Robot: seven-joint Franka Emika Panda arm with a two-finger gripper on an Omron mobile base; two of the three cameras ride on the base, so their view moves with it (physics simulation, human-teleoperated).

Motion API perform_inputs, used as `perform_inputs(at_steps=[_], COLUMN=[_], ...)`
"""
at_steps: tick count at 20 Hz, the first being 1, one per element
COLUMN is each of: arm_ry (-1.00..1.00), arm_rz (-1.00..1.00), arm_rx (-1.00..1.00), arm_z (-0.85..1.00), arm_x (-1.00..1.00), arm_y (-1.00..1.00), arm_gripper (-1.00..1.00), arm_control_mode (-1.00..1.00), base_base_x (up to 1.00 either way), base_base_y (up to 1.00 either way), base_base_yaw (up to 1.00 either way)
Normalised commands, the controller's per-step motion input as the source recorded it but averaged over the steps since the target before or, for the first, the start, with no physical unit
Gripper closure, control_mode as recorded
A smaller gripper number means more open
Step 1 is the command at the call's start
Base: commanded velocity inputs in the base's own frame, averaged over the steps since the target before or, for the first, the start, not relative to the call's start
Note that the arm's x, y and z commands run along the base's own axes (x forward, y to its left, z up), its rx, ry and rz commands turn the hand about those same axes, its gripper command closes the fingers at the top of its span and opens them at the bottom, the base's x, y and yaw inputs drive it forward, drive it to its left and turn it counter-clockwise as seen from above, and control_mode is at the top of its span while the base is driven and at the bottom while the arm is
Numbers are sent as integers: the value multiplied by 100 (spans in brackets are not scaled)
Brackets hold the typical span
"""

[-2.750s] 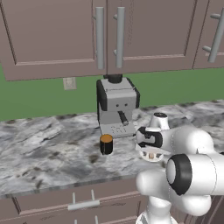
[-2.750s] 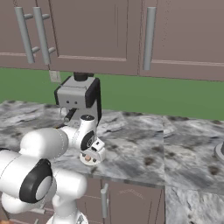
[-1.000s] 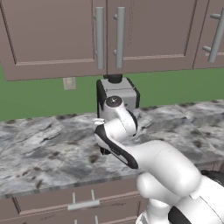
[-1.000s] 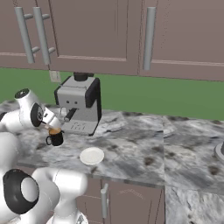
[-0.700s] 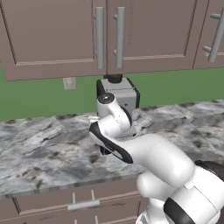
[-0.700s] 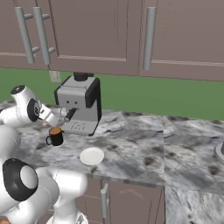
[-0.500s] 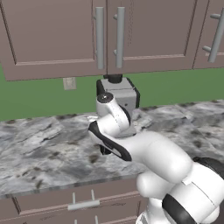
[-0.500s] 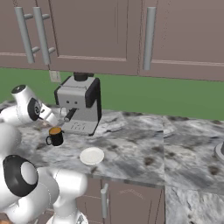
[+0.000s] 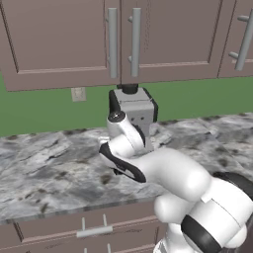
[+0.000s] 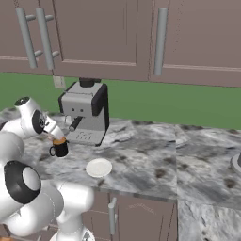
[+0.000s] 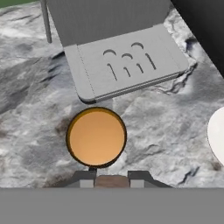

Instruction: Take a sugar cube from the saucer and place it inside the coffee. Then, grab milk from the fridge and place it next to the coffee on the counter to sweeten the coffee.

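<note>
While the two-finger gripper (image 11: 111, 178), low in the hand view, pinches the tiny tan-brown sugar cube (image 11: 111, 181) just above the black cup of orange-brown coffee (image 11: 96, 137), dropping it in and fetching the milk remain.

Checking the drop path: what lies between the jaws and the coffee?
Nothing but air. In the hand view the jaws hold the sugar cube just above the near rim of the coffee, with no other thing between them.
</note>
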Motion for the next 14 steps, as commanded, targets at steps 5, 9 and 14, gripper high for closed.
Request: perform_inputs(at_steps=[5, 9, 14], arm_ry=[0, 0, 0], arm_rz=[0, 0, 0], arm_rx=[-4, -4, -4], arm_z=[-18, -6, -6], arm_x=[16, 30, 32], arm_y=[0, 0, 0], arm_gripper=[100, 100, -100], arm_control_mode=[-100, -100, -100], base_base_x=[0, 0, 0], base_base_y=[0, 0, 0], base_base_yaw=[0, 0, 0])
